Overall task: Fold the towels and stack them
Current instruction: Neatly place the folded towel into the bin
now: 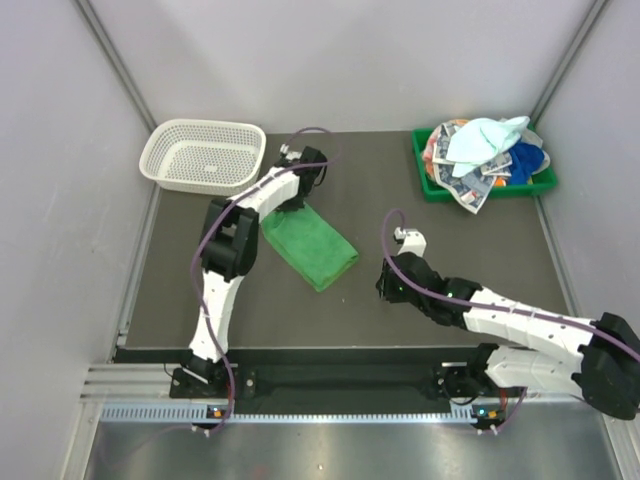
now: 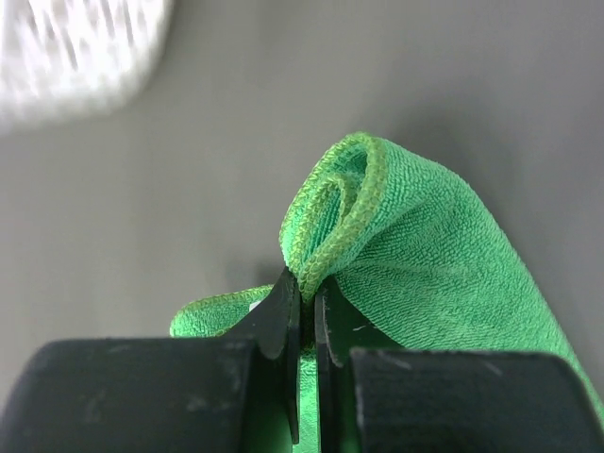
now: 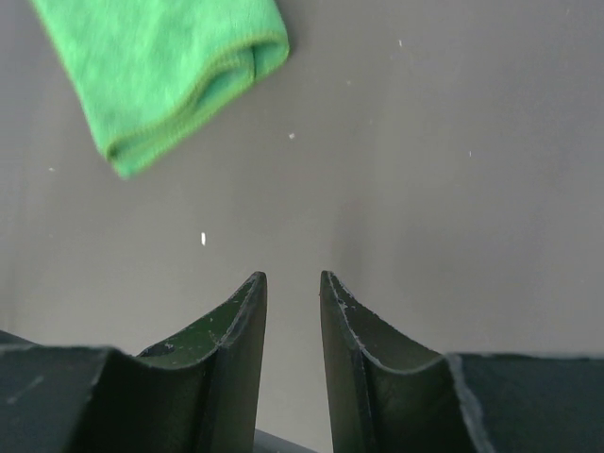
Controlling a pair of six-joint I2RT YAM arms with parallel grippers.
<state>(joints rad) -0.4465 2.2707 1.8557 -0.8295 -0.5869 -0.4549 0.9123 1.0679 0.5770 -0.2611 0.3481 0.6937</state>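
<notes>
Nearest the arm bases, the right gripper (image 3: 291, 279) hangs low over bare table (image 1: 450, 250), its jaws a narrow gap apart with nothing between them. Just beyond it and to its left lies the green towel (image 1: 311, 246), folded into a long band. The band's long axis runs on a diagonal across the table: the near-right end is a doubled edge that points towards the right gripper without touching it, and the far-left end sits under the left gripper (image 2: 307, 289). That gripper is pinched tight on the band's far-left hemmed corner, which rises off the surface in a rolled loop. The cloth is bright green looped terry with a stitched border. Dark open surface lies on both long sides of it and ahead of the right arm. At the far edge, the white mesh basket (image 1: 200, 183) stands at the left corner, near the left gripper. The green tray (image 1: 425, 186) stands at the right corner and holds a loose heap of towels (image 1: 480, 185), topped by a crumpled mint towel (image 1: 485, 140).
</notes>
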